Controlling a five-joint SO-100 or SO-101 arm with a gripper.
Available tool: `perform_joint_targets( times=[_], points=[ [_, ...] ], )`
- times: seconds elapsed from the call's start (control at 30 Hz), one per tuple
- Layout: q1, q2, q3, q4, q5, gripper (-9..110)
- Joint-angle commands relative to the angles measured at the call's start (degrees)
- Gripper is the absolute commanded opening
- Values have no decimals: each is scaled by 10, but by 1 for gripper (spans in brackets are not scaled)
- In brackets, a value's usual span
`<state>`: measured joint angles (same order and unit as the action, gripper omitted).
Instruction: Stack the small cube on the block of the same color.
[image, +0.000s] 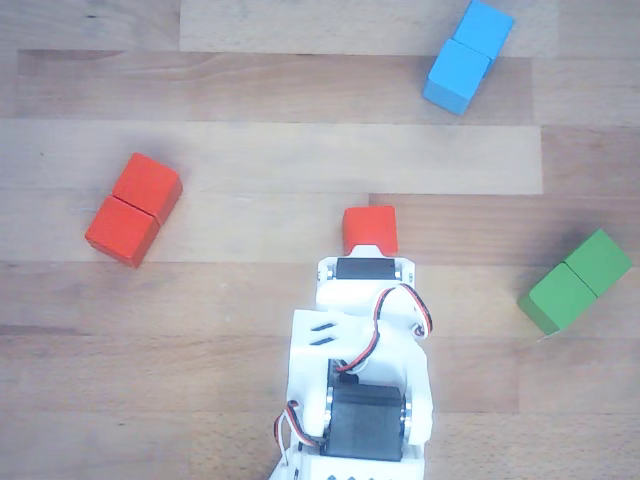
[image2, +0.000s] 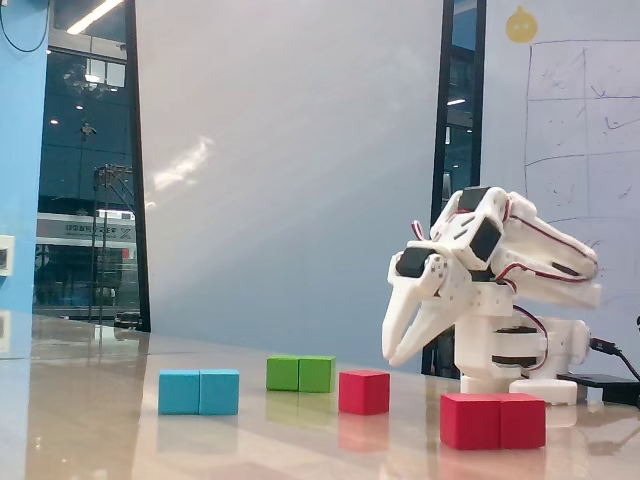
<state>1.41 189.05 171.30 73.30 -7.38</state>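
The small cube (image: 369, 228) sits near the middle of the table, free of the gripper (image2: 392, 355), which in the fixed view hangs in the air above and just to the right of it, fingers pointing down. The jaws are together: the fixed view shows the fingers meeting at their tips, though in the other view the arm's body hides the tips. The red block (image: 133, 208) lies well apart toward the left edge in the other view, turned at an angle to the table edges; the blue block (image: 467, 55) is near the far edge and the green block (image: 575, 281) toward the right edge. The likely trouble: a descent slightly off-centre would nudge the cube instead of straddling it, and the block's skew means a cube set down without turning could overhang or slide off.
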Motion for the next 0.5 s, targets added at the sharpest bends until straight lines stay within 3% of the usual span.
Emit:
perform_joint_targets(
  times=[0.0,0.47],
  points=[
    [-2,-119,-135,-37,1,1],
    [-7,-576,-507,-41,-5,1]
  ],
)
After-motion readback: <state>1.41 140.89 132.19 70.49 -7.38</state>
